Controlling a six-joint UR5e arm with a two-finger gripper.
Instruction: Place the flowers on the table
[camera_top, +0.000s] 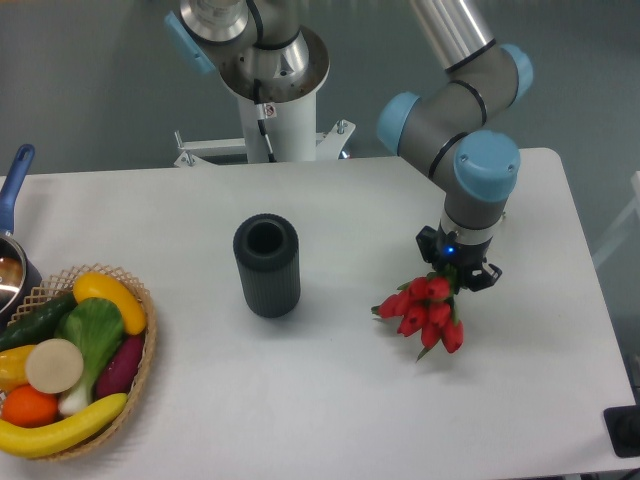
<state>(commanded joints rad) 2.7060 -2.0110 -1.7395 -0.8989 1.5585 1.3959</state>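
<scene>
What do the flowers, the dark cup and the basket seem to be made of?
The flowers: likely artificial, plastic or fabric; uniform red heads with a slight sheen. The cup: dark grey, matte, finely ribbed wall, probably plastic or rubber. The basket: woven wicker, tan, with an open-weave rim. None is certain from this view.

A single fixed camera looks down from high at the front across the whole white rectangular surface (330, 400), facing the arm's pedestal.

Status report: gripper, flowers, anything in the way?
Gripper shut on flowers, low over table. Dark vase well left, path clear.
</scene>
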